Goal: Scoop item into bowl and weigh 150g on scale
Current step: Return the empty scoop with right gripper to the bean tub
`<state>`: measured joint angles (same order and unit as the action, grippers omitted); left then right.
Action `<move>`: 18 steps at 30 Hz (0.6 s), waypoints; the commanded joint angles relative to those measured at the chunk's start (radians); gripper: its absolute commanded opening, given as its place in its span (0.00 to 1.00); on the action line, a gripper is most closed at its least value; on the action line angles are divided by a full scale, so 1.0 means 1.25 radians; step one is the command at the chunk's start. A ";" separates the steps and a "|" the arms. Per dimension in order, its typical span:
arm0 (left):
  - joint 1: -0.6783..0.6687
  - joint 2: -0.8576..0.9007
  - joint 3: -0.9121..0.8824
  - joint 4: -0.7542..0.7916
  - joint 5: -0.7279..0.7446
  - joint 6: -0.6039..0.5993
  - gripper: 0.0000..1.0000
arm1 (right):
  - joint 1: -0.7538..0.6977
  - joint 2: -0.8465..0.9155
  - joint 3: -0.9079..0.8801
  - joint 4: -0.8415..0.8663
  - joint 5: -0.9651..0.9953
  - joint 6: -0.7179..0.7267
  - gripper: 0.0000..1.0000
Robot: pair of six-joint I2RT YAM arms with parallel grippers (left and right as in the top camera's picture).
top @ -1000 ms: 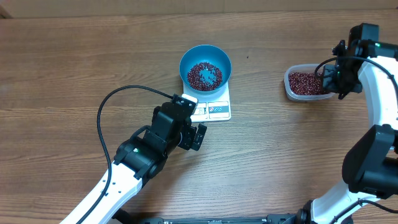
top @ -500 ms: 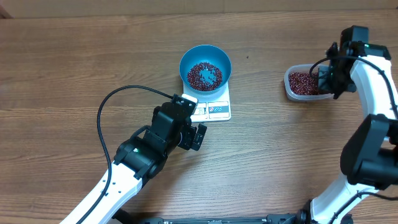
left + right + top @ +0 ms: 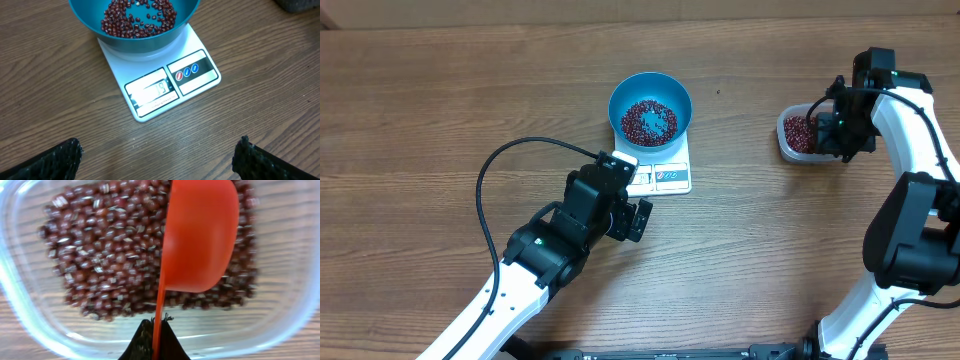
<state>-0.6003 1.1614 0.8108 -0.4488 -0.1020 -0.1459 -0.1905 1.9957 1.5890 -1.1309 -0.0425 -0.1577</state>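
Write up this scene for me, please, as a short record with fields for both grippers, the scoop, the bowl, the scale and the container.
left gripper: open, empty, above the table near the scale's display edge
right gripper: shut on the scoop's handle
scoop: red, tilted on edge over the container's beans
bowl: blue, on the scale, beans in its bottom
scale: white, digits too blurred to read
container: clear, apart from the scale, holding beans
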 commanded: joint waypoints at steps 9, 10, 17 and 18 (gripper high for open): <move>0.005 0.003 0.004 0.000 -0.010 0.009 1.00 | -0.033 0.018 -0.009 -0.033 -0.240 -0.027 0.04; 0.005 0.003 0.004 0.000 -0.010 0.009 0.99 | -0.034 0.018 -0.009 -0.033 -0.255 -0.027 0.04; 0.005 0.003 0.004 0.000 -0.010 0.009 0.99 | -0.034 0.024 -0.010 -0.034 -0.309 -0.023 0.04; 0.005 0.003 0.004 0.000 -0.010 0.009 1.00 | -0.034 0.026 -0.010 -0.036 -0.312 -0.021 0.04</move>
<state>-0.6003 1.1614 0.8108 -0.4488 -0.1020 -0.1459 -0.2405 2.0071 1.5890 -1.1683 -0.3519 -0.1814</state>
